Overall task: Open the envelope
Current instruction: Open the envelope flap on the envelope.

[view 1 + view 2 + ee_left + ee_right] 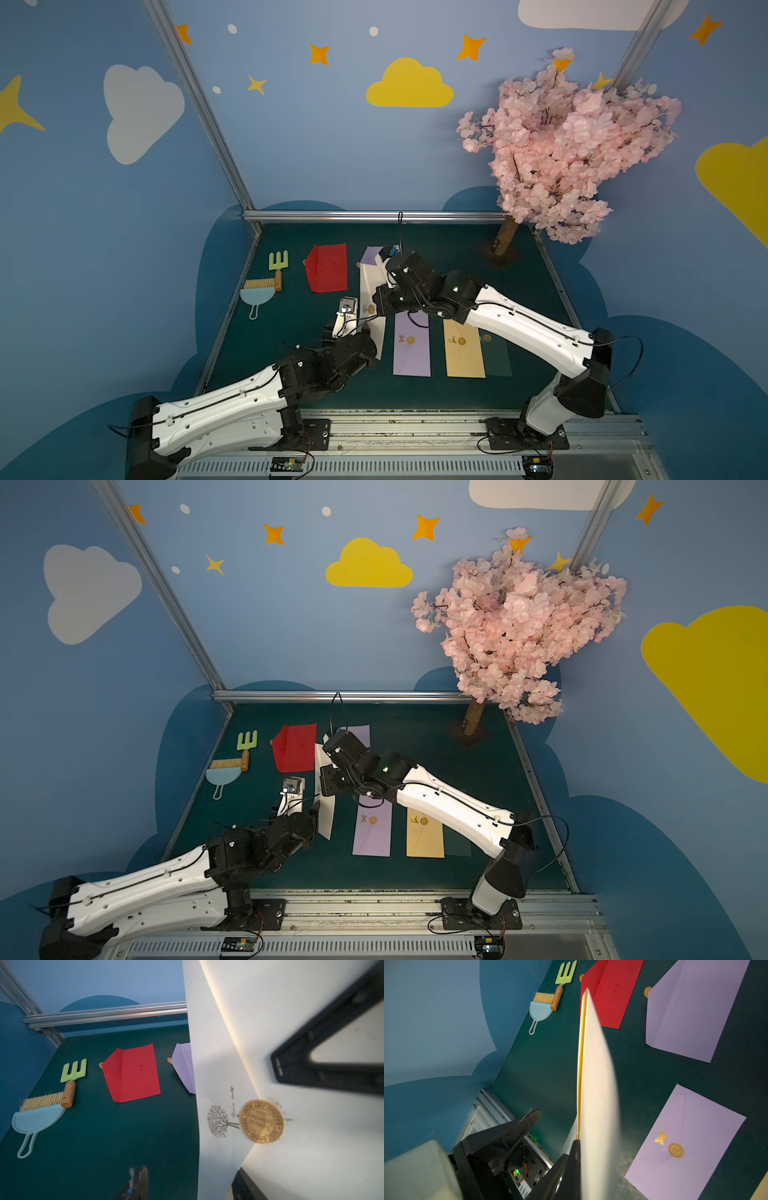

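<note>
Right wrist view: white envelope (593, 1084) was pinched by right gripper (579, 1144).
Left gripper (207, 1113): jaws were spread astride white envelope's flap.
Risk: envelope could be torn by a hard pull.

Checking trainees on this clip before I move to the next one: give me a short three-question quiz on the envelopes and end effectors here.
1. True or false: the white envelope lies flat on the table.
2. Which end effector stands open? A) left B) right C) both
3. What colour is the opened envelope beside the garden fork?

Key
1. False: the right end effector holds it up on edge.
2. A: the left end effector is open, and the right is shut on the white envelope.
3. Red.
</note>
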Controlling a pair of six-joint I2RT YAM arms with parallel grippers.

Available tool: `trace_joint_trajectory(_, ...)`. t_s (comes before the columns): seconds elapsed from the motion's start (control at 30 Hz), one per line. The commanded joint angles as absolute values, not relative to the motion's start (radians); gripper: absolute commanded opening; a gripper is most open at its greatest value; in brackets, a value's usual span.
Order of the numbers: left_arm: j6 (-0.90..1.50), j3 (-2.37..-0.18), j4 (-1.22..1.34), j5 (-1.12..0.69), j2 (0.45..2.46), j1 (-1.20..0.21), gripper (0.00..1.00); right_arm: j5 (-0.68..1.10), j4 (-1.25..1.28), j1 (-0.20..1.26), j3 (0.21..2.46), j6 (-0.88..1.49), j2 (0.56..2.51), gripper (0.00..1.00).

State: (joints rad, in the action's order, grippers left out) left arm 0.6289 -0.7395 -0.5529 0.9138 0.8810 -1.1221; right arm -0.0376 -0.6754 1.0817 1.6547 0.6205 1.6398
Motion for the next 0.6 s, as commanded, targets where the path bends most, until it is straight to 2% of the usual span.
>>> trace_joint_trajectory(0.0, 0.634, -0.766, -0.576, 0.950, 0.861, -1.112, 0.64, -0.026, -0.723, 1.091, 1.671, 0.615, 1.640, 0.00)
trace_joint_trajectory(0.57, 0.621, -0.761, -0.577, 0.938, 0.839, -1.088, 0.65, 0.008, -0.718, 1.098, 1.671, 0.613, 1.649, 0.00)
